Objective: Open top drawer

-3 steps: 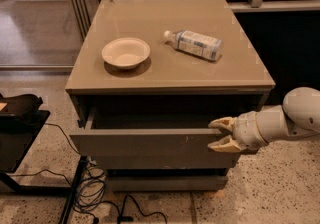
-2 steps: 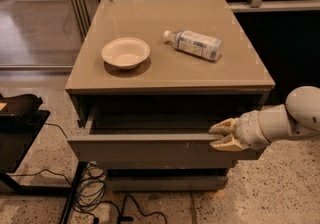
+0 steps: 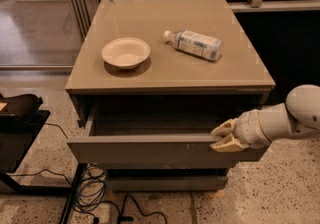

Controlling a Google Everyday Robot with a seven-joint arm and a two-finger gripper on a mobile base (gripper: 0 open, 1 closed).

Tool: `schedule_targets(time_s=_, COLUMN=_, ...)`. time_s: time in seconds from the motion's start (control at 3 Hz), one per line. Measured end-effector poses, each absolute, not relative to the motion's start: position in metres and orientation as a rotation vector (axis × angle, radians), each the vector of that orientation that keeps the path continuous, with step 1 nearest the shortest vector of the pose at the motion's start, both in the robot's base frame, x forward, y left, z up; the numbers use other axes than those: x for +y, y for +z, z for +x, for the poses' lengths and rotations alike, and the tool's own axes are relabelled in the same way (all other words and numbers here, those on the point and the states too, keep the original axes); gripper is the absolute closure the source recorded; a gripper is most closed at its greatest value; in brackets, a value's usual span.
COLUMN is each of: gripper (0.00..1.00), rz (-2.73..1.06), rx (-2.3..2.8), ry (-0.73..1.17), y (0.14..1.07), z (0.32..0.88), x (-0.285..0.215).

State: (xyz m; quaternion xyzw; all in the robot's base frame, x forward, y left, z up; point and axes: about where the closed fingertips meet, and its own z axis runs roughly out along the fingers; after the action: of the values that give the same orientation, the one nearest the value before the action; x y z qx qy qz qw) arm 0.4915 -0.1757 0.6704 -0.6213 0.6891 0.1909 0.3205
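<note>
Slightly further out than a second ago, the top drawer [image 3: 150,150] now stands about a third open, its flat grey-taupe front lower in the view than before. One tool [image 3: 216,139] has moved out with it by the same small amount.

One white robot arm [image 3: 280,120] reaches in from the right edge. Its tool sits at the right end of the drawer front. One pale finger lies above the panel's top edge and one below it, so the tool is clamped on the top drawer's front panel. A few small pale scratch marks [image 3: 187,147] show on the panel just left of the tool. The drawer's inside is grey and shadowed.

The drawer belongs to one square grey-brown desk [image 3: 235,58]. Two things lie on its top, near each other but apart. One shallow white bowl [image 3: 126,52] stands upright on the left. One clear plastic bottle [image 3: 194,44] with a pale label lies on its side to the right, cap pointing left.

Below the open drawer, one lower drawer front [image 3: 165,183] is visible and shut.

On the speckled floor at the left stands one black stand [image 3: 20,118], with a tangle of black cables [image 3: 92,193] beside the desk's base.
</note>
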Motion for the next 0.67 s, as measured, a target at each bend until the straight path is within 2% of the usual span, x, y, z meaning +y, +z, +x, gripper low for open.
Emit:
schedule_targets(time_s=0.33, gripper=0.82, rz=-1.633, rx=1.811, ry=0.502, y=0.6704, z=0.4915, x=-0.1756)
schedule_targets(time_s=0.67, gripper=0.59, rz=-1.633, rx=1.811, ry=0.502, y=0.6704, z=0.4915, x=-0.1756)
